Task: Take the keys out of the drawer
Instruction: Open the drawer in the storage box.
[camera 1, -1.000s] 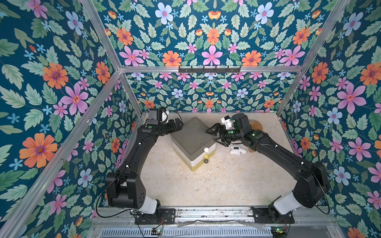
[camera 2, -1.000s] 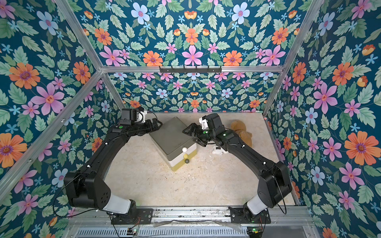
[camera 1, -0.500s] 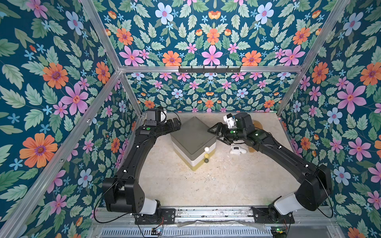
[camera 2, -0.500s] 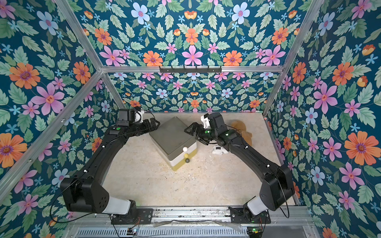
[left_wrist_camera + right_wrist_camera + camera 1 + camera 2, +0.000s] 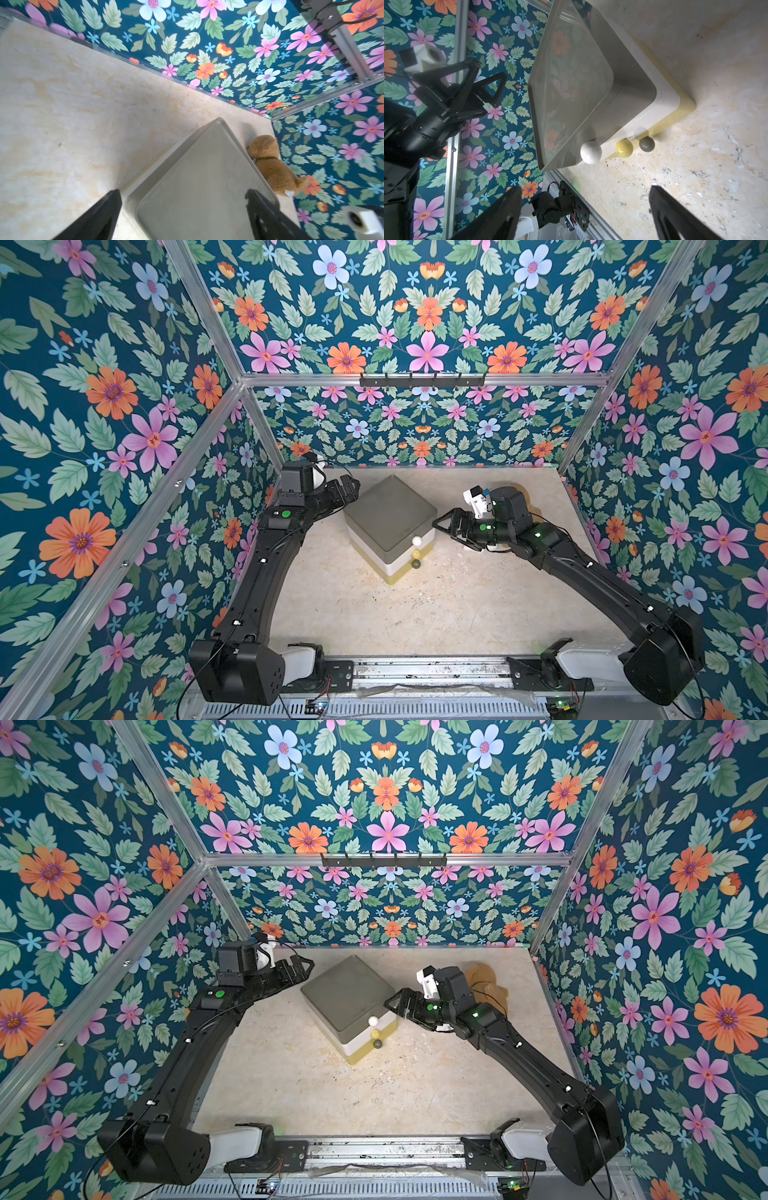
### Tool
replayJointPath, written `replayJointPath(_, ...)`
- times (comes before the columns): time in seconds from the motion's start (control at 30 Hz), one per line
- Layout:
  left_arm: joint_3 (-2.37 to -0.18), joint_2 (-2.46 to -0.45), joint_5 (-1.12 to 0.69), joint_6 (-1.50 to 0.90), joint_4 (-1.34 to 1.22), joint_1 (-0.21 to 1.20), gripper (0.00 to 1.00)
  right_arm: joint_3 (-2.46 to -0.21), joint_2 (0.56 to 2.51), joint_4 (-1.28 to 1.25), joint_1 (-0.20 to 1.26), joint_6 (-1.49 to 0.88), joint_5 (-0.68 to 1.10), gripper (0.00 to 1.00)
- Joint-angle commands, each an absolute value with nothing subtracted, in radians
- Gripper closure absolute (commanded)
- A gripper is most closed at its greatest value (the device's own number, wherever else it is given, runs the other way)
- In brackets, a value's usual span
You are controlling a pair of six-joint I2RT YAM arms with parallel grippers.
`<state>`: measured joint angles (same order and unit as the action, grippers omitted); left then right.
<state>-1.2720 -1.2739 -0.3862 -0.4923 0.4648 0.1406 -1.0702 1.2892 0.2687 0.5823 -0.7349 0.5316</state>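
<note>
A drawer unit (image 5: pixel 388 512) (image 5: pixel 347 992) stands mid-table: a grey drawer on top, white in the middle, yellow at the bottom, all shut. The white knob (image 5: pixel 591 152), yellow knob (image 5: pixel 624 148) and grey knob (image 5: pixel 647 143) line its front right face. The keys are hidden. My left gripper (image 5: pixel 351 489) (image 5: pixel 301 969) (image 5: pixel 182 193) is open at the unit's back left corner, and its wrist view looks over the grey top. My right gripper (image 5: pixel 449 533) (image 5: pixel 401 1011) (image 5: pixel 585 189) is open and empty, just right of the unit and short of the knobs.
A brown plush toy (image 5: pixel 482 982) (image 5: pixel 268 158) lies at the back right, behind my right wrist. A black hook rail (image 5: pixel 422 380) is fixed on the back wall. Flowered walls close in three sides. The metal base rail (image 5: pixel 415 668) runs along the front.
My right gripper has drawn back and to the right, away from the unit's right side. My left arm has shifted slightly; its gripper stays at the back left corner. Both stay open.
</note>
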Motion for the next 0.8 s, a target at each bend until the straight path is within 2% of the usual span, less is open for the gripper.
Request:
replayJointPath(0.0,-1.262,-1.265,-0.472,-0.541,0.404,0.169,0.01,-1.063,1.282,0.215,0.577,-0.705,0.583,0.01)
replayJointPath(0.2,-1.244,-1.243,-0.468,-0.543,0.396,0.193,0.01,-1.097,1.306,0.205,0.571,-0.708,0.627,0.01)
replayJointPath(0.77,-1.292,-1.262,-0.48,-0.557,0.407,0.216,0.01,-0.924,1.246,0.04,0.57,-0.802,0.676,0.01)
